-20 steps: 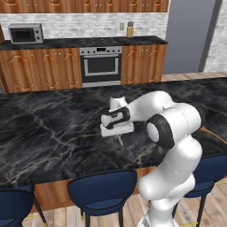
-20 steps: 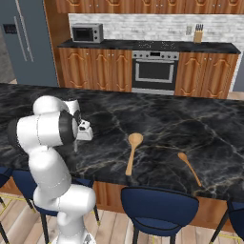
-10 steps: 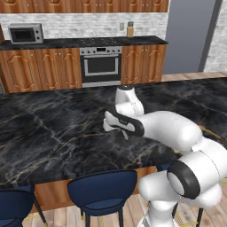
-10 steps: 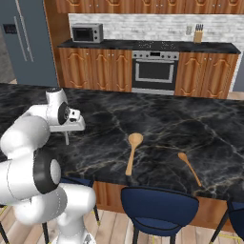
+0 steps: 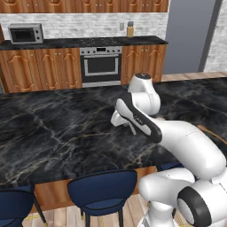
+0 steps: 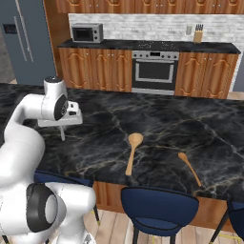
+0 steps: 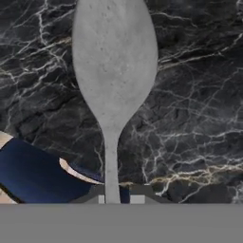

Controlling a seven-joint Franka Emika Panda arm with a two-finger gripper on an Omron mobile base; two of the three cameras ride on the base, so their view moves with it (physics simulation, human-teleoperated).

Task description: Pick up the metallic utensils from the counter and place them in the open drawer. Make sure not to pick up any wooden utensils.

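Note:
A metallic utensil, a silver-grey spoon, hangs bowl-first from my gripper, which is shut on its slim handle. It hovers above the black marble counter close to the near edge. In the right base view the gripper sits over the counter's left part, the spoon pointing down. The left base view shows the gripper mid-counter. Two wooden utensils lie on the counter: a long spoon and a shorter one. The open drawer is out of view.
Blue stools stand along the counter's near side; one stool seat shows below the edge under the hand. A back wall run holds an oven, a microwave and a knife block.
The arm has swung its elbow out and down, and the hand with the spoon has drifted left in the right base view, toward the counter's near edge. The grip stays shut.

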